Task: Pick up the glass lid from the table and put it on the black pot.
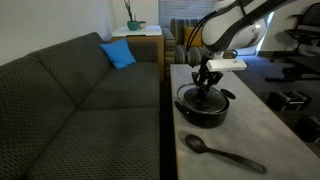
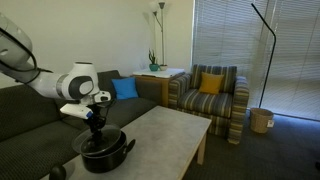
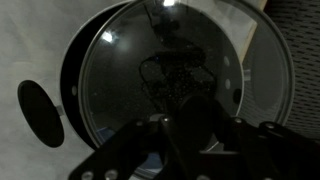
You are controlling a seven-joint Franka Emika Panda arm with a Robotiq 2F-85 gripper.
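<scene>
Black spoon [image 1: 222, 153]: nearest item; lies flat on the counter [image 1: 262, 125], bowl towards the pot, well apart from it.
Counter: long, light grey, stone-look top; carries the spoon and the pot.
Black pot [image 1: 203, 112]: wide, shallow, short side handles; stands beyond the spoon, directly beneath the arm in both exterior views.
Glass lid [image 3: 115, 70]: clear disc with metal rim. In the wrist view it spans most of the pot's mouth, shifted to the right, with a dark gap between its rim and the pot's rim on the left. Whether it touches the pot's rim or hangs just above cannot be told.
Gripper [image 1: 206, 90]: points straight down over the pot with the jaws drawn together. They appear clamped on the lid's centre knob, which the fingers themselves hide.
Step in hand: setting the lid on the pot; judged almost complete.
Next move calls for: a sideways shift to centre the lid on the pot, a last small descent, then parting the jaws and a straight vertical lift so the knob is not dragged sideways.
Sofa [image 1: 80, 100]: dark grey, alongside the counter.
Blue cushion [image 1: 118, 53]: on the sofa's far end.
Side table [image 1: 143, 40]: wooden, beyond the sofa, bearing a plant [image 1: 131, 14].
</scene>
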